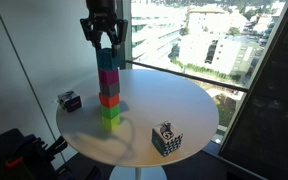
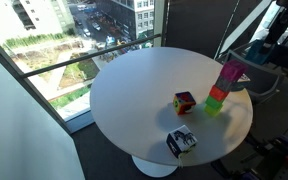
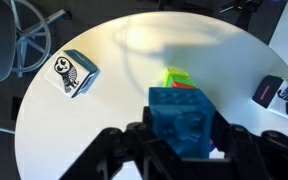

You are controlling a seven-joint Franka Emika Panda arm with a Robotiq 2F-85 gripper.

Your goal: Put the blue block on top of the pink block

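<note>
A tower of coloured cubes stands on the round white table (image 1: 174, 100). The pink block (image 1: 109, 75) is near its top, above a red-orange and a green cube, and also shows in an exterior view (image 2: 230, 72). My gripper (image 1: 105, 48) is shut on the blue block (image 1: 107, 60) and holds it above and off to one side of the pink block, with a clear gap between them. In the wrist view the blue block (image 3: 182, 115) sits between my fingers (image 3: 184, 142) and hides the pink block; green and orange cubes peek out beyond it.
A black-and-white patterned cube (image 1: 166, 139) lies near the table's edge and another patterned cube (image 1: 68, 100) lies beside the tower. Both show in the wrist view (image 3: 72, 73) (image 3: 284, 95). Large windows and a railing stand behind the table.
</note>
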